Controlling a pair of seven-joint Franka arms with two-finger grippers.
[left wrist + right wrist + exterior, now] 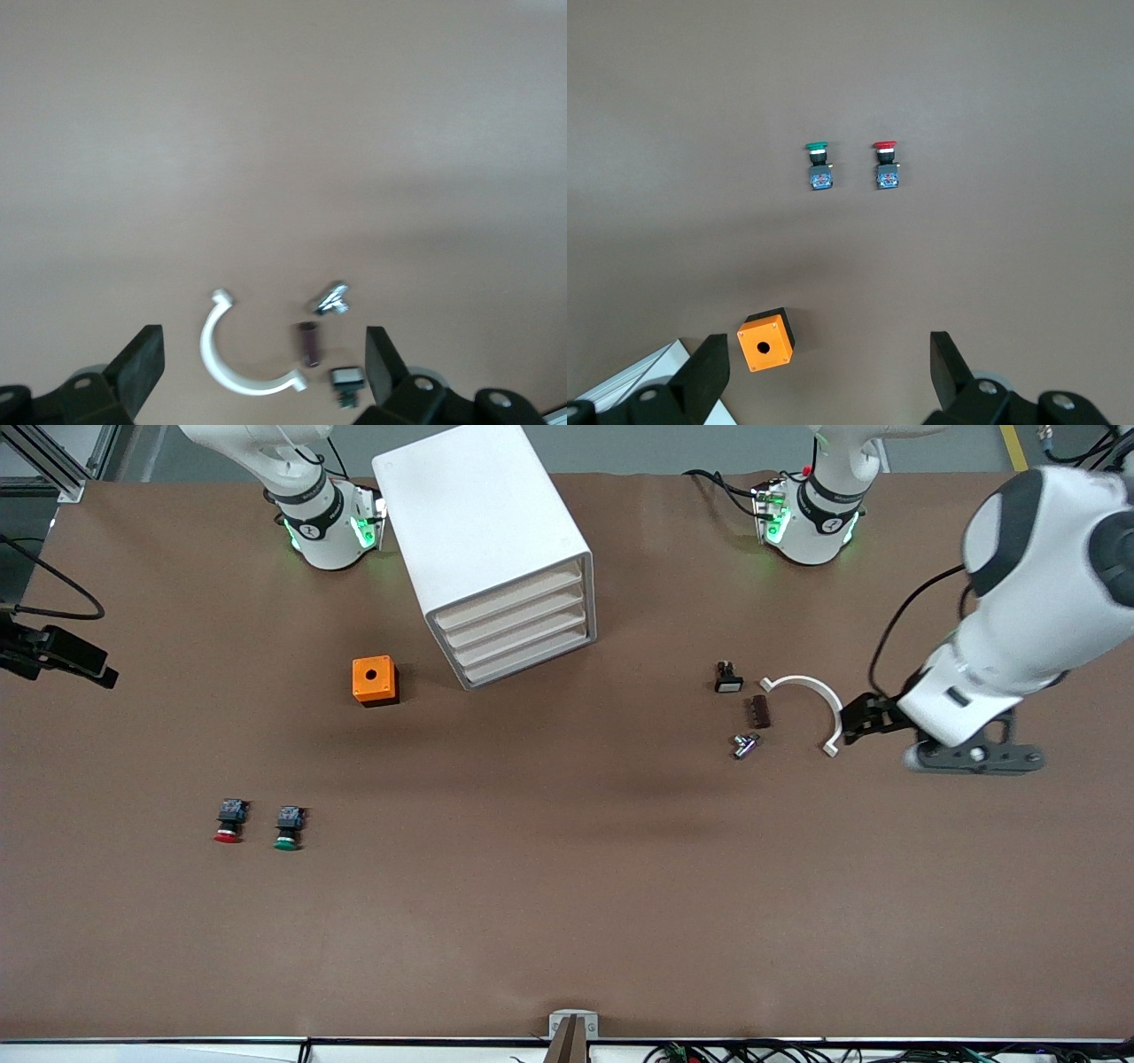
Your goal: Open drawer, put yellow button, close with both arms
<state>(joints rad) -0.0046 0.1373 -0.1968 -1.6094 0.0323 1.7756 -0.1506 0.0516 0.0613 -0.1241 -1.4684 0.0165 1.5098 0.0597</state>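
Progress: all four drawers look shut, including the top drawer of the cabinet at upper middle. I can't judge whether anything is done.
Yellow button: not visible anywhere on the desk.
Left gripper: fingers spread, empty, over the desk beside the white half-ring.
Right gripper: fingers apart, empty, well off to the side of the orange box.
Counts: one red button, one green button, three small parts by the half-ring.
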